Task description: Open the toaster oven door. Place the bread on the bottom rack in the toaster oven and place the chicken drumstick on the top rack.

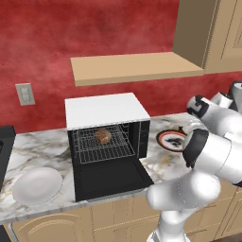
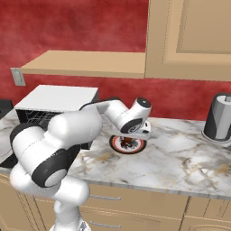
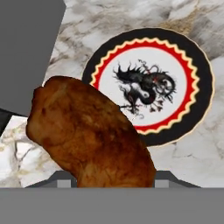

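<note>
The toaster oven (image 1: 108, 142) stands on the marble surface (image 1: 42, 146) against the red wall, its white top flat and its door (image 1: 111, 177) swung fully down, lying open toward the front edge of the surface. Inside, a wire rack (image 1: 105, 145) is drawn partly forward, and the bread (image 1: 103, 136) (a small brown round loaf) sits on it near the back. From the left base view I cannot tell which rack level this is.

The chicken drumstick (image 3: 89, 138) is clamped in the tool (image 3: 111, 177), its browned bulk rising between the fingertips (image 3: 61, 178) in the hand view, lifted above the surface. Just behind it in that view lies a round decorated plate (image 3: 192, 65) with a black rim, a red and yellow scalloped ring and a dark dragon figure on white; the plate is bare. In the right base view the same plate (image 2: 127, 144) rests on the surface just right of the toaster oven (image 2: 54, 101), with the wrist directly over it.

A plain white plate (image 1: 37, 185) sits left of the open door, near the surface's front edge. A grey and black paper towel holder stands well apart at the far right, and a wooden shelf (image 1: 132, 68) hangs above the oven.
</note>
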